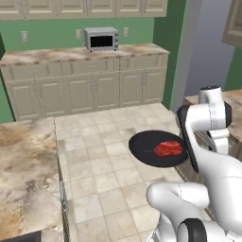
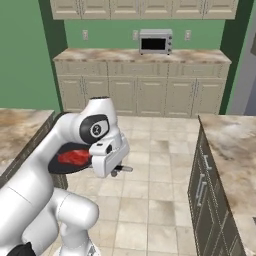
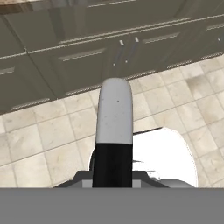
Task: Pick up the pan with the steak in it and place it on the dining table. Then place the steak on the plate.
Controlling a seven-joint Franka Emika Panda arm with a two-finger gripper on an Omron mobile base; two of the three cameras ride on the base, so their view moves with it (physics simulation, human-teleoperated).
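The black pan point(image 1: 151, 152) hangs level in the air above the tiled floor, with the red steak point(image 1: 168, 149) lying on its right half. From the right base view the pan point(image 2: 62, 165) and steak point(image 2: 73, 157) sit just left of my hand. My gripper point(image 2: 113, 168) is shut on the pan's handle, whose end point(image 2: 125, 169) sticks out past the fingers. In the hand view the handle point(image 3: 113, 127) runs up from my gripper point(image 3: 113, 180). The dining table point(image 1: 23, 165) lies to the left. The plate is out of view.
A cabinet counter point(image 2: 232, 145) with drawers runs along the right side. The back wall holds a counter point(image 1: 80, 54) with a microwave point(image 1: 101, 38). Tiled floor point(image 1: 99, 156) spreads between them. A dark shape point(image 1: 22, 236) is cut off at the table's near corner.
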